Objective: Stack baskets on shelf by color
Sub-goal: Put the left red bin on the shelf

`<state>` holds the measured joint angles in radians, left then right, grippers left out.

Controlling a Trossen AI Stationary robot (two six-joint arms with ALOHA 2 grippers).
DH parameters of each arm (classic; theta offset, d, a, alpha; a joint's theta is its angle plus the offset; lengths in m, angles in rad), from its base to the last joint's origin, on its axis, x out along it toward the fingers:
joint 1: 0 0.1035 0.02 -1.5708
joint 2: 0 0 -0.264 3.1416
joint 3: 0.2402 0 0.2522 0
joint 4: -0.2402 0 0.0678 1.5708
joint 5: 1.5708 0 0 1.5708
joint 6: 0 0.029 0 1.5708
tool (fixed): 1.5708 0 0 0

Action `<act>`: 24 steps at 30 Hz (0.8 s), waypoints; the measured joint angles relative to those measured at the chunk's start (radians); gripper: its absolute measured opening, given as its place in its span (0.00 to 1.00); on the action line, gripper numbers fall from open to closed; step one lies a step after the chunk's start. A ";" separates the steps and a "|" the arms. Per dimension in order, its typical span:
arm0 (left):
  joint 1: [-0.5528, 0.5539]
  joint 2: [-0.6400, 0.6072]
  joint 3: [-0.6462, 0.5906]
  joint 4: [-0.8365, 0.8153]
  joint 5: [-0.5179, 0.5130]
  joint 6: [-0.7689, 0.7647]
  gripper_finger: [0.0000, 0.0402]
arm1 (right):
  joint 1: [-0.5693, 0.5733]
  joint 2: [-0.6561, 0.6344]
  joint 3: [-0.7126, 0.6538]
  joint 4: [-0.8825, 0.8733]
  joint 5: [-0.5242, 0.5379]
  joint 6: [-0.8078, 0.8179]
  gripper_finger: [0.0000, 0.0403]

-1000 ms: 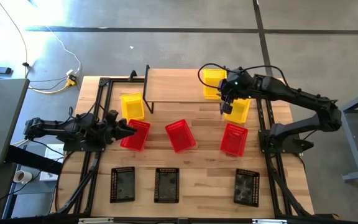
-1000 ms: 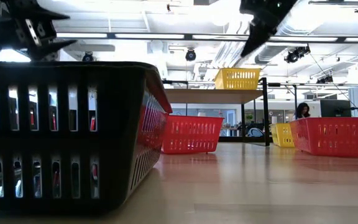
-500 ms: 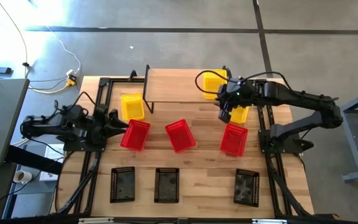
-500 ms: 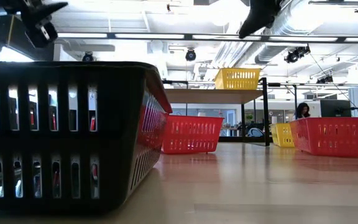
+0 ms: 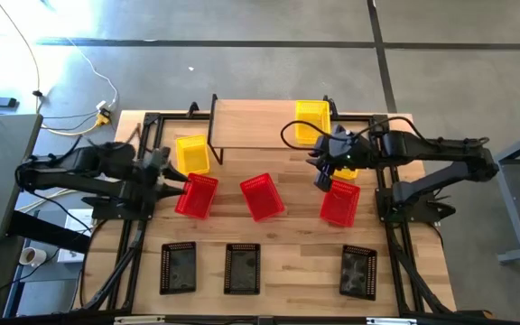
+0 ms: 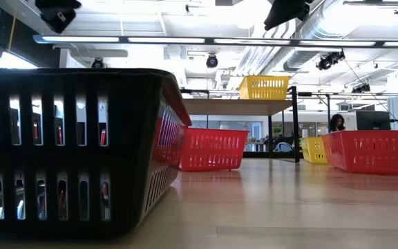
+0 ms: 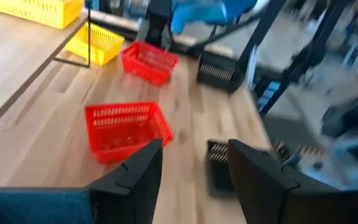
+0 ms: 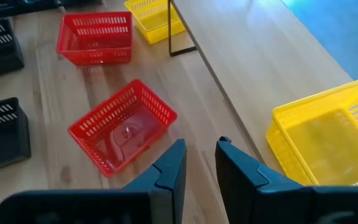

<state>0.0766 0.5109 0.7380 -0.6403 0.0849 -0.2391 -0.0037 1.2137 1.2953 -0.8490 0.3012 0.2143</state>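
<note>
Right gripper [image 5: 321, 178] hovers empty, fingers a narrow gap apart, beyond and to the left of the right red basket [image 5: 339, 200], at about 5 o'clock from the yellow basket [image 5: 311, 121] on the shelf [image 5: 251, 125]. Another yellow basket [image 5: 349, 162] seems partly hidden under that arm. Left gripper [image 5: 171, 177], parted and empty, sits at 9 o'clock of the left red basket [image 5: 197, 195]. Three black baskets [image 5: 242, 268] line the near table [image 5: 287, 244] edge.
</note>
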 joint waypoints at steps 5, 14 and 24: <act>0.000 0.105 0.000 -0.066 0.008 0.077 0.42 | 0.018 0.000 0.000 0.000 0.007 0.041 0.18; -0.010 0.270 -0.001 -0.200 0.008 0.078 0.42 | 0.024 0.000 0.000 0.000 0.032 0.051 0.18; -0.125 0.424 -0.001 -0.236 -0.008 0.158 0.42 | 0.024 0.001 0.000 0.000 0.041 0.051 0.18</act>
<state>-0.0488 0.9346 0.7368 -0.8762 0.0769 -0.0812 0.0204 1.2144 1.2949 -0.8493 0.3419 0.2649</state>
